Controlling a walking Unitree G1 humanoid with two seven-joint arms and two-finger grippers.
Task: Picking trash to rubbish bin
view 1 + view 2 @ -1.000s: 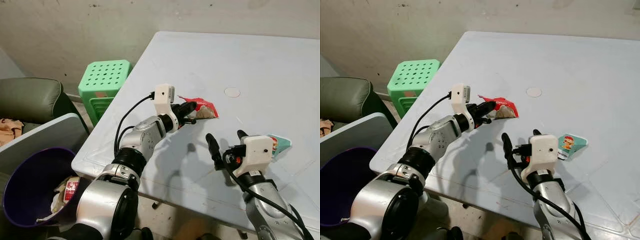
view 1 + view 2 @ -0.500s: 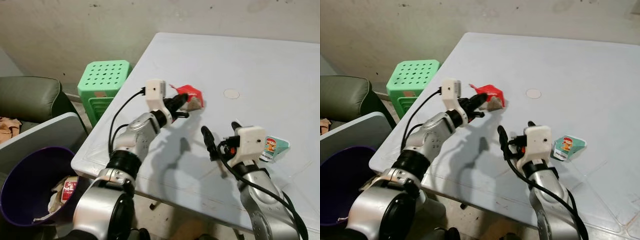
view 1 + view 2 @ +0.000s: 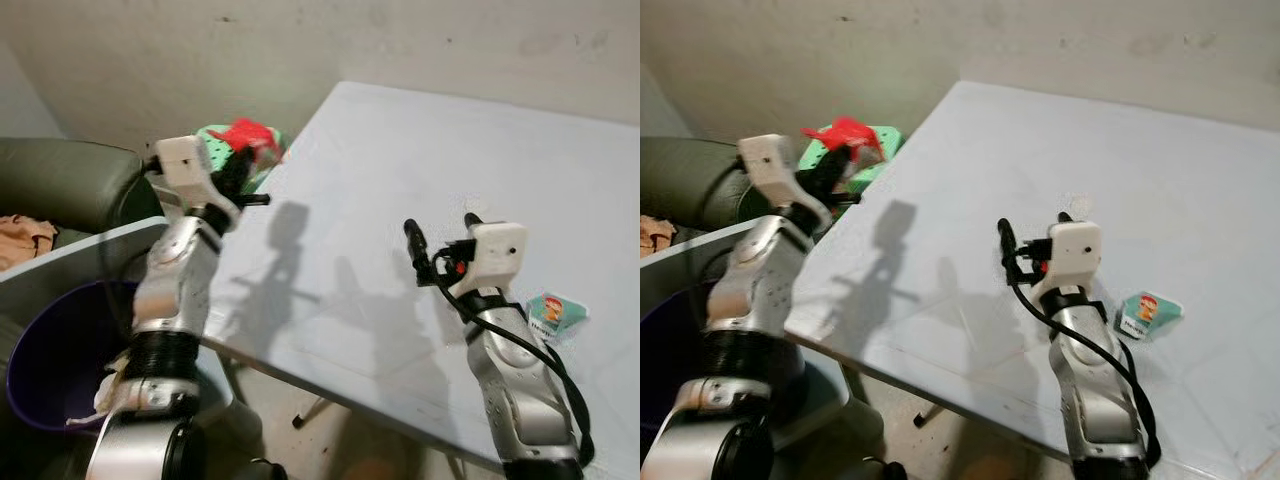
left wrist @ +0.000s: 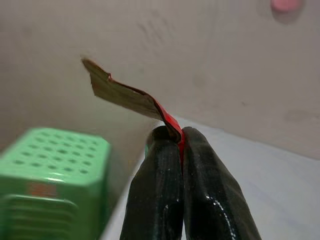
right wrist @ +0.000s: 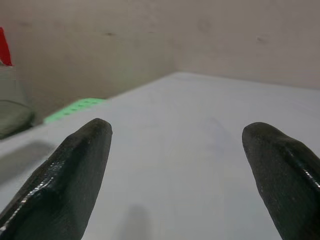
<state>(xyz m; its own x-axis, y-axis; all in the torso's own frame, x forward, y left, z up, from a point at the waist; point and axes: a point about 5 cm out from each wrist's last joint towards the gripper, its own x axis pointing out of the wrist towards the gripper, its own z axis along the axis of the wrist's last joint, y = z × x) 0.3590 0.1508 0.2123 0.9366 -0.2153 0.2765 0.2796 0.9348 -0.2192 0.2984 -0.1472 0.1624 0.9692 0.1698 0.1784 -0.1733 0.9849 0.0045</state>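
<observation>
My left gripper (image 3: 238,165) is shut on a crumpled red wrapper (image 3: 247,134), held in the air past the table's left edge, in front of the green stool. In the left wrist view the two fingers (image 4: 155,175) press together on the wrapper's red edge (image 4: 131,96). The purple rubbish bin (image 3: 45,350) stands on the floor below and to the left, with trash (image 3: 112,386) inside. My right gripper (image 3: 440,226) hovers open and empty above the white table (image 3: 400,150). A teal packet (image 3: 555,312) lies on the table to the right of my right arm.
A green perforated stool (image 3: 878,150) stands by the table's left edge. A dark green sofa (image 3: 70,185) is at the far left, and a grey panel (image 3: 90,250) runs between it and the bin. A bare wall lies behind.
My left arm has lifted the red wrapper off the table and swung it left, past the table's edge. The view has shifted too. My right gripper stays open over the table.
</observation>
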